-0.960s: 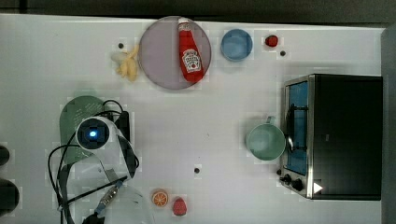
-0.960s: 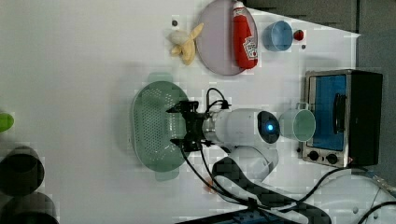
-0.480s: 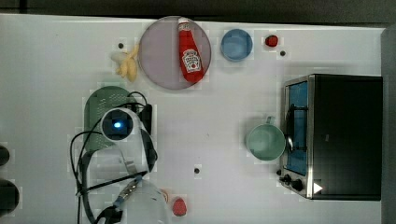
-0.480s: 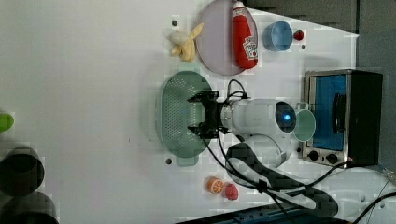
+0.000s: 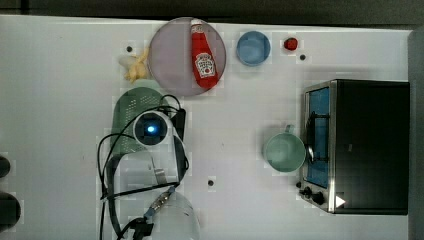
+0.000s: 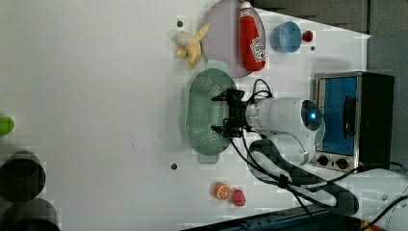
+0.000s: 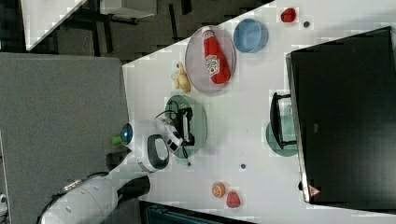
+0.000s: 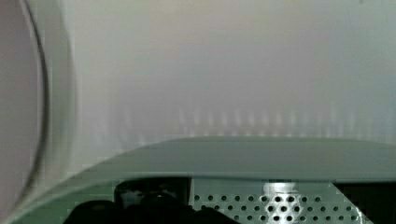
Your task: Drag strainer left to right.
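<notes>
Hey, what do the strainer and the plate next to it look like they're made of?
The strainer looks like moulded plastic: pale mint green, matte, one piece with neat rows of punched holes and small tab handles. The plate is a flat greyish-purple disc with a dull, even finish; probably plastic too, though ceramic can't be ruled out.

A white table point(image 5: 60, 100) carries all the things. In the top view, the mint-green strainer point(image 5: 131, 107) lies on it left of the middle, just below a greyish-purple plate point(image 5: 172, 60) at the far edge. A peeled banana point(image 5: 134, 66) lies just left of the plate, and a blue bowl point(image 5: 253, 48) and a small red object point(image 5: 290, 44) lie to the plate's right. A teal mug point(image 5: 284, 152) stands beside the toaster oven point(image 5: 367, 145) on the top view's right. In the left view, an orange slice point(image 6: 221, 191) and a strawberry point(image 6: 237, 197) lie together near the lower edge.
</notes>
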Action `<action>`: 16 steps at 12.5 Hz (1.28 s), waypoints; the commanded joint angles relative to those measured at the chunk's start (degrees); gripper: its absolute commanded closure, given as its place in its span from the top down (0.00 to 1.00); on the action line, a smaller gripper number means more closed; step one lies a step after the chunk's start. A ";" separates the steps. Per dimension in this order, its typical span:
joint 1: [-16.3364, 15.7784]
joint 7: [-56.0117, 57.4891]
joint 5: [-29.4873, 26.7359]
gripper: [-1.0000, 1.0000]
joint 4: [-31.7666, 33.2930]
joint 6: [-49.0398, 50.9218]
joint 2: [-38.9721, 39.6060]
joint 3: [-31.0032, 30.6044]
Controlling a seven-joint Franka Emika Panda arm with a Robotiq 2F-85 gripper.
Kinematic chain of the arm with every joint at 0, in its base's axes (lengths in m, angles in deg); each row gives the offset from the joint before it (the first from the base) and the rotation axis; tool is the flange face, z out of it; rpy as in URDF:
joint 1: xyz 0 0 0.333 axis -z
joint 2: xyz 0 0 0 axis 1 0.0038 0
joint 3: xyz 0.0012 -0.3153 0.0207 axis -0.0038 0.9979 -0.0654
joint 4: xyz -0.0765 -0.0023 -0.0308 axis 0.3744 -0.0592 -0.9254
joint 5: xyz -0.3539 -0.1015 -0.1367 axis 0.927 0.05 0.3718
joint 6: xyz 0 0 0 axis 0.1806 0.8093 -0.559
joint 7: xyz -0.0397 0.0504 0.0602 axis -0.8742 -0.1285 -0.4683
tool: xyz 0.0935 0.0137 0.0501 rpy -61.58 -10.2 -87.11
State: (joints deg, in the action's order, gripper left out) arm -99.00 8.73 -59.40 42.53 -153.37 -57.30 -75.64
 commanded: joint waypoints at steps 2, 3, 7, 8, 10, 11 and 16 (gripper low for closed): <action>1.93 5.63 0.58 1.00 3.74 1.20 -3.53 2.33; 2.13 6.99 0.58 1.00 4.50 1.21 -3.99 3.20; 2.54 12.63 0.58 1.00 6.61 1.21 -5.24 7.97; 2.56 13.71 0.58 1.00 6.72 1.19 -5.27 9.34; 2.60 15.66 0.59 1.00 6.79 1.20 -5.27 12.14; 2.61 17.44 0.62 1.00 6.90 1.22 -5.27 13.47; 2.73 25.33 0.63 1.00 7.12 1.11 -5.27 20.20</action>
State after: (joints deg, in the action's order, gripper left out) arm -95.70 29.49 -58.16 49.36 -151.91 -61.77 -57.33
